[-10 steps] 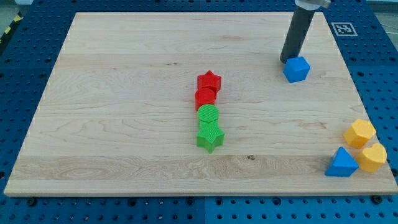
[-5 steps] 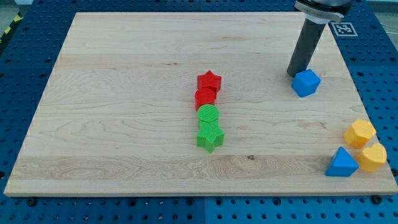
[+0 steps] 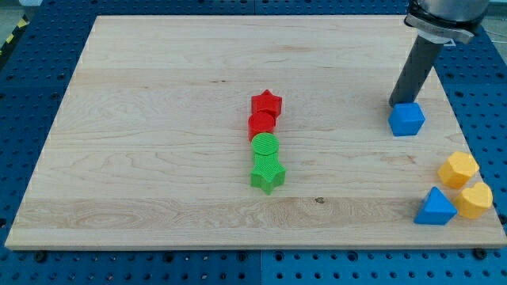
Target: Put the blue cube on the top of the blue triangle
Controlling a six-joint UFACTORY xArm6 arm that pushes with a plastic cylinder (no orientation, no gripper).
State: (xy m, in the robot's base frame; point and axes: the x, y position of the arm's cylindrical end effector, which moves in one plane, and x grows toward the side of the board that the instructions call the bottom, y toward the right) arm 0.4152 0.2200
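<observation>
The blue cube (image 3: 406, 119) lies on the wooden board (image 3: 158, 119) near the view's right side. My tip (image 3: 398, 102) rests against the cube's upper-left edge. The blue triangle (image 3: 435, 207) sits near the board's bottom right corner, well below the cube.
A yellow hexagon (image 3: 458, 169) and a yellow block (image 3: 475, 199) crowd the blue triangle at its upper right and right. In the middle, a red star (image 3: 267, 104), red cylinder (image 3: 261, 124), green cylinder (image 3: 265, 146) and green star (image 3: 268, 174) form a column.
My tip has moved right and down the view, pushing the blue cube along with it toward the blue triangle. The other blocks have not moved.
</observation>
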